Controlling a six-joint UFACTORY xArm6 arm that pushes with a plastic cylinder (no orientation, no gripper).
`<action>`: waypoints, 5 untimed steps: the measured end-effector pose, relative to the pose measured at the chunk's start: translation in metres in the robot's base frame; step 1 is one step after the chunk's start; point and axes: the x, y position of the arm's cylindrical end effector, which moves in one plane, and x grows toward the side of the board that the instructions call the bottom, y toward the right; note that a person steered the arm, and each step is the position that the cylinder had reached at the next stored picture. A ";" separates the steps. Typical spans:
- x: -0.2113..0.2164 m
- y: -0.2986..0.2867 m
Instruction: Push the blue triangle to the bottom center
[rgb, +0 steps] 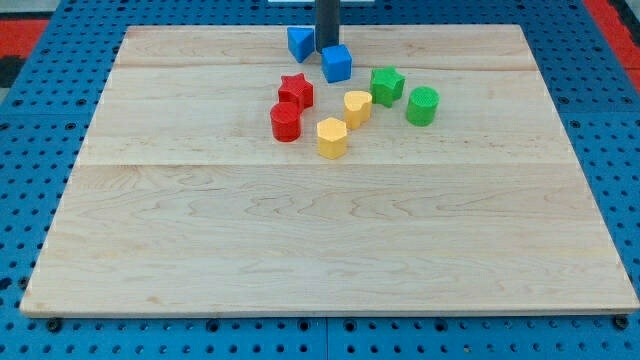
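The blue triangle (299, 42) lies near the board's top edge, a little left of centre. My tip (326, 49) stands just right of it, between it and a blue cube (337, 63). The tip seems to touch or nearly touch both. The rod rises out of the view's top.
Below the blue blocks lies a cluster: a red star (296, 90), a red cylinder (286, 122), two yellow blocks (357, 106) (332, 138), a green star (387, 85) and a green cylinder (422, 105). The wooden board (320, 250) sits on a blue pegboard.
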 end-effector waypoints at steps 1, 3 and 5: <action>0.013 0.000; 0.026 0.000; 0.002 -0.013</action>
